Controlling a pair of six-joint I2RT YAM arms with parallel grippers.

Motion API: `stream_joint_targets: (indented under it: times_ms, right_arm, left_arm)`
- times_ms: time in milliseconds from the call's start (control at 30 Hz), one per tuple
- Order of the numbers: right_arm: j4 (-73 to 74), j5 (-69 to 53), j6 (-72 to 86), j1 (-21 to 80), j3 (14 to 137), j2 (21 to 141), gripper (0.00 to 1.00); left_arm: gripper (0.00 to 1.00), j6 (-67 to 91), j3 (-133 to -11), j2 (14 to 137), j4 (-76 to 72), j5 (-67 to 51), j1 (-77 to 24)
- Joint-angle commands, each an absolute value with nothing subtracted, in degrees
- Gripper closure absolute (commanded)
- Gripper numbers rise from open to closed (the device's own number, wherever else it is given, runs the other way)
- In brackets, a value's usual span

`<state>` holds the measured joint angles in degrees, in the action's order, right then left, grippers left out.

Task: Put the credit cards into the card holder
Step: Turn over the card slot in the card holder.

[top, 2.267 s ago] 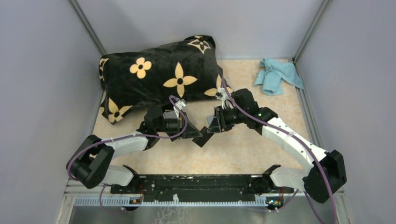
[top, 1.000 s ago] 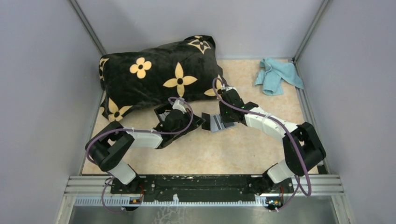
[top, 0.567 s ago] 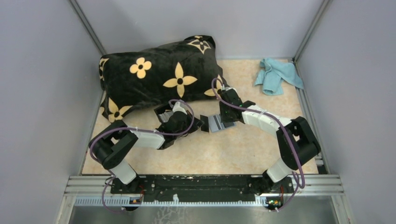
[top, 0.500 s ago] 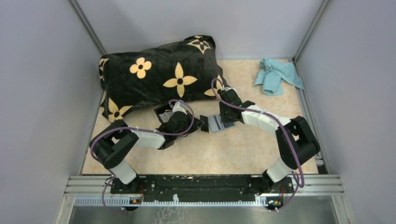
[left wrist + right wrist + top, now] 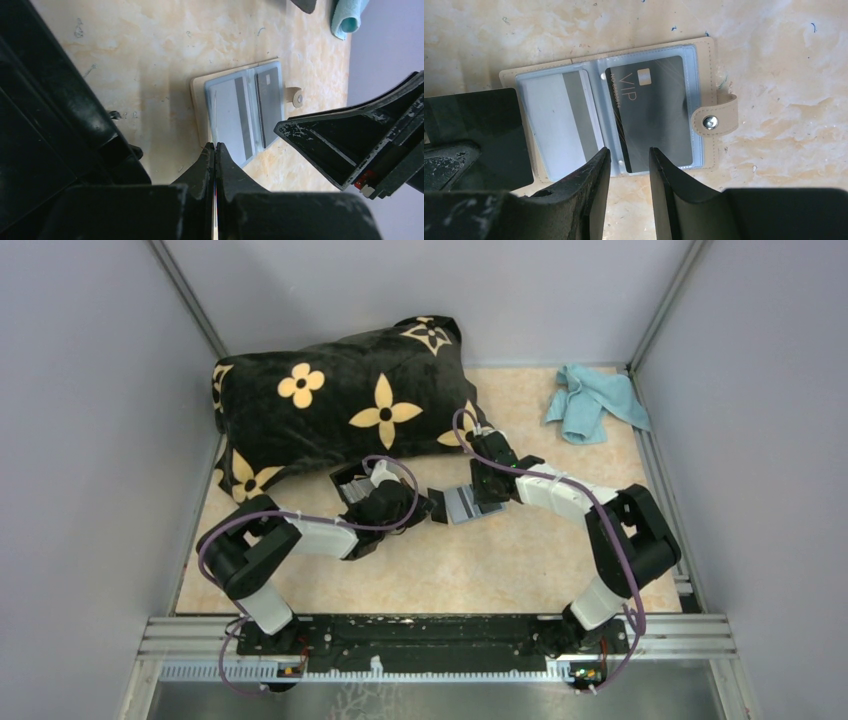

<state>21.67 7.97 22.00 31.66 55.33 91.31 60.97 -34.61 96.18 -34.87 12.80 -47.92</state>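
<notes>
Lowered since, left tool (image 5: pixel 215 150) clamps a black card (image 5: pixel 479 130) half-hiding card holder (image 5: pixel 706 70); right tool (image 5: pixel 630 152) slightly parted.

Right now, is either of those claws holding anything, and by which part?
The left gripper is shut on a thin black card, pinched at one edge. The right gripper is open above the card holder, holding nothing.
</notes>
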Motion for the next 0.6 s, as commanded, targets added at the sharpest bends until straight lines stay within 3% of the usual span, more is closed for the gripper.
stream_joint_targets:
  times_ms: [0,567]
  right_arm:
    - [18.9,7.7,21.5,30.8,58.1,91.7,0.65]
    - [18.7,6.9,21.4,30.3,57.8,91.8,0.65]
  left_arm:
    - [1.0,63.1,-36.3,96.3,-31.7,16.5,-48.6]
    - [1.0,65.4,-38.1,98.1,-29.1,17.7,-49.0]
